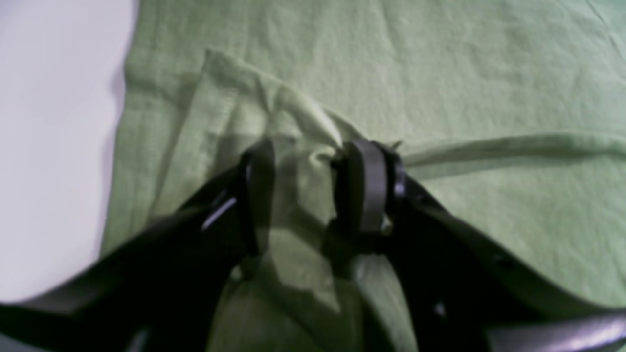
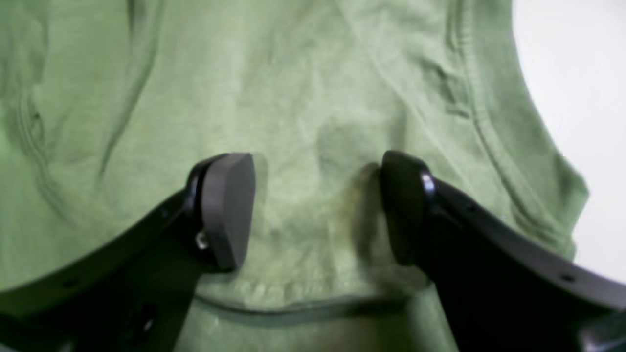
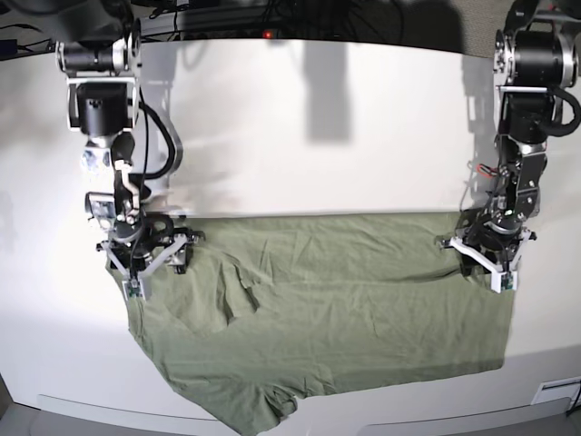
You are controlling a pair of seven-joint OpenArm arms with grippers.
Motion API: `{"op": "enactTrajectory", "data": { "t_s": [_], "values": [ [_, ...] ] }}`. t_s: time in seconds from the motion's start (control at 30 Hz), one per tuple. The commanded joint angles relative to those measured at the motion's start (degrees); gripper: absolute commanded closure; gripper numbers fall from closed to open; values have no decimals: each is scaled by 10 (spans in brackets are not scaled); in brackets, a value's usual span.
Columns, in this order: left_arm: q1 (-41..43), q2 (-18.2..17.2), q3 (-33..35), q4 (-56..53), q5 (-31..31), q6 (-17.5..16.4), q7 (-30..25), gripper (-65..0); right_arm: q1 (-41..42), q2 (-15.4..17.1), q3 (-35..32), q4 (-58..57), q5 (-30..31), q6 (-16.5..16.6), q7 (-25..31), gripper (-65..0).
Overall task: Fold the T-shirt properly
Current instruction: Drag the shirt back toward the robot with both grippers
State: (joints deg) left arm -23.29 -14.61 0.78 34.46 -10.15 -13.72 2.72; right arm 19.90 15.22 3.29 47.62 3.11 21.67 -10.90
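White tabletop (image 3: 300, 163) is seen beneath the spread T-shirt (image 3: 345, 309), whose raised corner fold lies unpinched between the left gripper's parted fingers while the right gripper (image 2: 318, 210) is held wide over blurred cloth, gripping nothing.

Base view bright and evenly lit from above; white table (image 3: 300, 163) glares near its far edge, with soft arm shadows there; edges bow outward; both wrist views soft, dim, blurred; T-shirt (image 1: 440, 73) weave indistinct.
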Motion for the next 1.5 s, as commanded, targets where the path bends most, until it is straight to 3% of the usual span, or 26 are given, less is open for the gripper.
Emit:
{"op": "enactTrajectory", "data": {
  "t_s": [0.0, 0.3, 0.57, 1.0, 1.27, 1.47],
  "values": [
    [17, -5, 0, -6, 7, 6, 74, -240, 4, 8, 1, 7, -8, 0, -2, -406],
    [87, -7, 0, 106, 7, 6, 124, -240, -51, 10, 1, 13, -14, 0, 6, -406],
    [172, -8, 0, 206, 7, 6, 140, -240, -119, 12, 1, 91, -14, 0, -7, -406],
    [283, -6, -18, 228, 26, 8, 142, -240, -270, 58, 1, 177, -14, -1, -14, -406],
    [386, -7, -75, 299, 26, 8, 142, -240, -345, 56, 1, 220, -14, -1, -30, -406],
    [446, -6, -79, 370, 26, 8, 142, -240, -415, 56, 1, 296, -14, -3, -51, -406]
  ]
}}
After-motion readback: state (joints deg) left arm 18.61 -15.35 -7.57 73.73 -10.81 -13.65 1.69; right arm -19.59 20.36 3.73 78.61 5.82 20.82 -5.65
